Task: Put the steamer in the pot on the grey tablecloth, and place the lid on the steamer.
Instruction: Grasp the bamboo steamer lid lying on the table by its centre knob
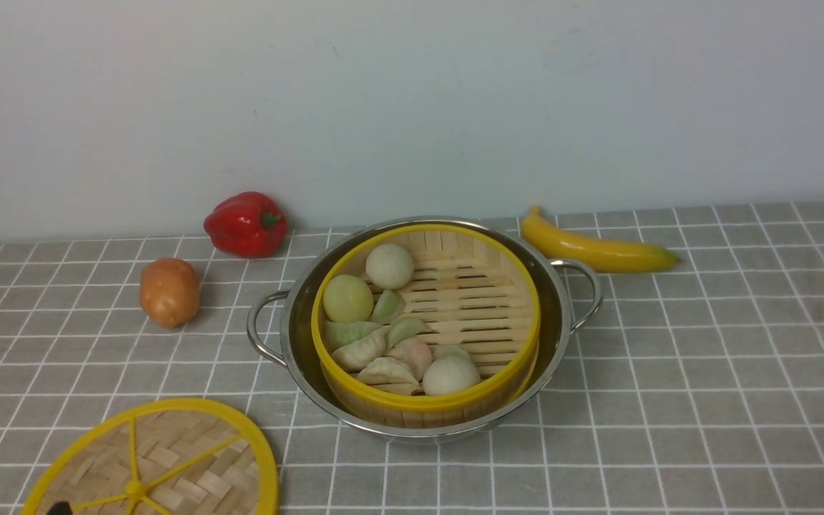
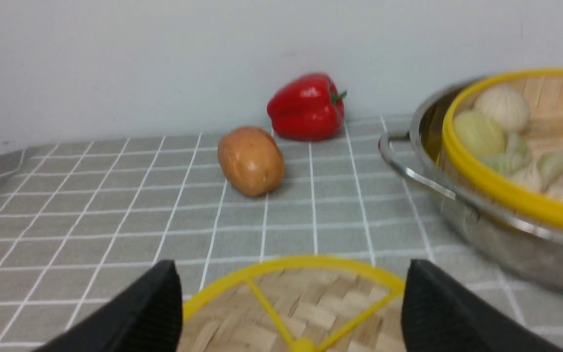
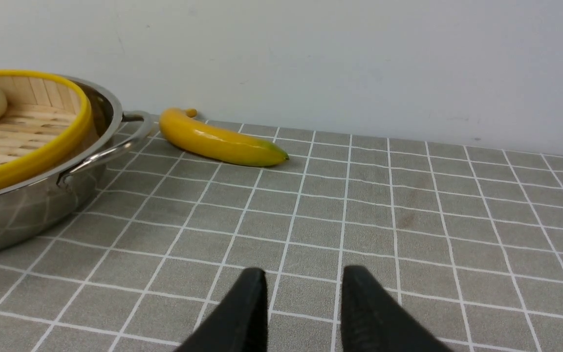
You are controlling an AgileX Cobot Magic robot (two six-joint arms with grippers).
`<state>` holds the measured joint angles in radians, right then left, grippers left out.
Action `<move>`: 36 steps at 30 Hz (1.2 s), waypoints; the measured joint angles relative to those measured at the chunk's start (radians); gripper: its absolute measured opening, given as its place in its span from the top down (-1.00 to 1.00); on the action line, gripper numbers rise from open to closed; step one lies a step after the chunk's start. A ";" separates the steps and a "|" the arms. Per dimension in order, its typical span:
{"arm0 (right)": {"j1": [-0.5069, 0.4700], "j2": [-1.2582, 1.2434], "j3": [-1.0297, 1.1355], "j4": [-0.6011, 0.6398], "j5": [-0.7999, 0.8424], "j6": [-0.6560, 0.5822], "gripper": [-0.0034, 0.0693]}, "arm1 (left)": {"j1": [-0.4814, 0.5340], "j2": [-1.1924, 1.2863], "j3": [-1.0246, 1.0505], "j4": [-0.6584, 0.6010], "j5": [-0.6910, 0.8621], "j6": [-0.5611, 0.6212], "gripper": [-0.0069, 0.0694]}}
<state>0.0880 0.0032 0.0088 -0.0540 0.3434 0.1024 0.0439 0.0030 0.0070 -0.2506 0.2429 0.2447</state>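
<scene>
The steamer (image 1: 426, 400), a bamboo basket with a yellow rim and pale dumplings and buns inside, sits in the shiny pot (image 1: 559, 300) at the middle of the grey tablecloth (image 1: 705, 357). The lid (image 1: 169, 458), a woven disc with yellow rim and spokes, lies flat on the cloth at the front left, apart from the pot. My left gripper (image 2: 291, 264) is open wide, well above the table and short of the lid (image 2: 306, 303). My right gripper (image 3: 306, 270) is open with only bare cloth between its fingers, to the right of the pot (image 3: 17, 215).
A red pepper (image 1: 246, 224) and a brown potato (image 1: 169, 292) lie at the back left. A yellow banana (image 1: 598, 250) lies behind the pot's right handle. A pale wall closes the back of the table.
</scene>
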 joint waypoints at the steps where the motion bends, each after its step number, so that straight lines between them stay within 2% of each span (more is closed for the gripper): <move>1: 0.000 0.000 0.000 0.000 0.000 0.000 0.25 | 0.000 0.000 0.000 -0.034 -0.019 -0.017 -0.64; 6: 0.000 0.000 0.000 0.000 0.000 0.000 0.25 | 0.000 0.000 0.000 -0.226 -0.090 -0.097 -0.64; 8: 0.000 0.000 0.000 0.000 0.000 0.000 0.25 | 0.000 0.000 0.000 -0.249 -0.102 -0.103 -0.64; 36: 0.000 0.000 0.000 0.000 0.000 0.000 0.25 | 0.000 0.000 0.000 -0.264 -0.161 -0.115 -0.64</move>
<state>0.0880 0.0032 0.0088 -0.0540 0.3434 0.1024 0.0439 0.0030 0.0070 -0.5142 0.0818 0.1295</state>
